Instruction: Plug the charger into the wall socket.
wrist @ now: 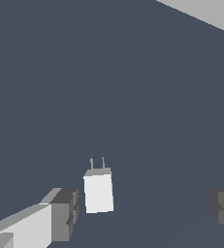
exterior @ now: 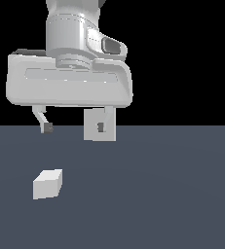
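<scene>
Exterior view: gripper [exterior: 74,127] high above the dark tabletop [exterior: 172,194], jaws spread wide, nothing between them. Charger [exterior: 48,184] lying alone on the tabletop, below the finger toward the exterior view's left, well apart from it. Wall socket [exterior: 100,124] upright farther back, partly behind the other finger, faint mark at centre.

Wrist view: charger [wrist: 99,192] seen from above, two prongs at one end, nearer one fingertip [wrist: 65,213] than the other, not centred in the gap. Pale corner at the frame edge, probably the wall socket, not certain.

Progress, as judged: early stage. Charger ungrasped; descent, clamping, carrying and insertion all remaining.
</scene>
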### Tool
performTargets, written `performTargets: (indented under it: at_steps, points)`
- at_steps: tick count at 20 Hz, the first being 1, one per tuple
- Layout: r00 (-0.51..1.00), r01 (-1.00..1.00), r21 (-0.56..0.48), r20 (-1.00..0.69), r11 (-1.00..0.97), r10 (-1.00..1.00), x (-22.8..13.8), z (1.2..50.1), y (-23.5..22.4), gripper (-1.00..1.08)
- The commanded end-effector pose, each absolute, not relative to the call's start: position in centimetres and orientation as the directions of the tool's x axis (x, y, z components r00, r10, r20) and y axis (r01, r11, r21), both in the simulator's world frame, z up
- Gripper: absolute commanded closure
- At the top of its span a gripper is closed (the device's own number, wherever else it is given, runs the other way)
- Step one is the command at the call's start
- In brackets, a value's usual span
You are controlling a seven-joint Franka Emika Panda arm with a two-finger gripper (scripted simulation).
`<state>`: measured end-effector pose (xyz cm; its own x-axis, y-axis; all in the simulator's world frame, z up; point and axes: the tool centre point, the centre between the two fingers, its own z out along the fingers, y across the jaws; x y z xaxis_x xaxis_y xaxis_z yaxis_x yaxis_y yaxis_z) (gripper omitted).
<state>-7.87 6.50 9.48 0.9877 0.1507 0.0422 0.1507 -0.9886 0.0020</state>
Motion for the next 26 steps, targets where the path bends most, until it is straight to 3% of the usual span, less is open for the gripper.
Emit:
performTargets:
  at_steps: [1,10,26]
  points:
    - [0.983,0.178,0.000,0.049,-0.984,0.178,-9.0,8.4,7.5,-0.92]
    - [0.972,0.228,-0.001,0.059,-0.974,0.228,-11.1,6.4,9.4,-0.92]
    - [0.971,0.231,0.000,0.059,-0.973,0.230,-11.2,3.2,9.4,-0.92]
